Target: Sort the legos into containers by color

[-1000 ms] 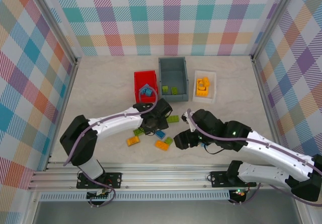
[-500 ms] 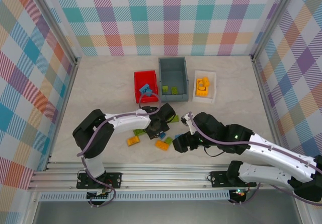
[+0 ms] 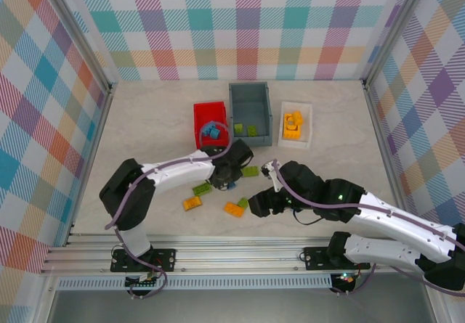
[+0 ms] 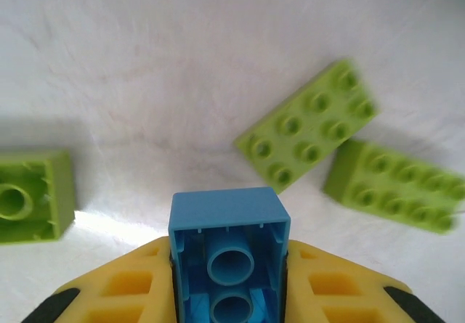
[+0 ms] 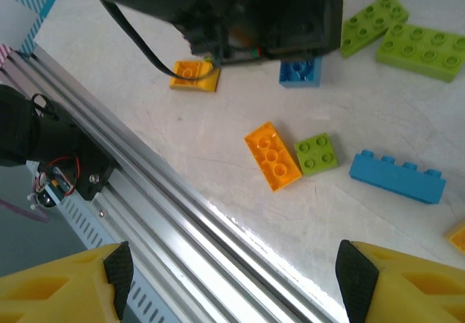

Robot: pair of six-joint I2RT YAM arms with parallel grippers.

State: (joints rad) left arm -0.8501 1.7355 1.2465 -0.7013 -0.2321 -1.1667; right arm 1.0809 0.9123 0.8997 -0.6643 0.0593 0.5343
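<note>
My left gripper (image 4: pixel 229 279) is shut on a blue brick (image 4: pixel 229 229), underside facing the camera, just above the table. In the top view it (image 3: pixel 229 179) sits amid the loose legos. Lime green bricks (image 4: pixel 309 123) (image 4: pixel 396 185) (image 4: pixel 33 196) lie around it. My right gripper (image 5: pixel 236 279) hangs wide open over the table's near edge, gripping nothing. Ahead of it lie an orange brick (image 5: pixel 272 156), a small green brick (image 5: pixel 316 154) and a long blue brick (image 5: pixel 397 178). The red bin (image 3: pixel 200 112) holds blue bricks, the grey bin (image 3: pixel 251 94) green ones, the white tray (image 3: pixel 305 131) orange ones.
Another orange brick (image 3: pixel 192 202) lies left of the pile. The metal rail (image 5: pixel 182 214) runs along the near table edge under my right gripper. The left arm's black wrist (image 5: pixel 232 11) looms over the bricks. Plaid walls close in the sides and back.
My left gripper came down on the blue brick, shut on it and has pulled back a little toward the bins. The right arm has barely moved.
</note>
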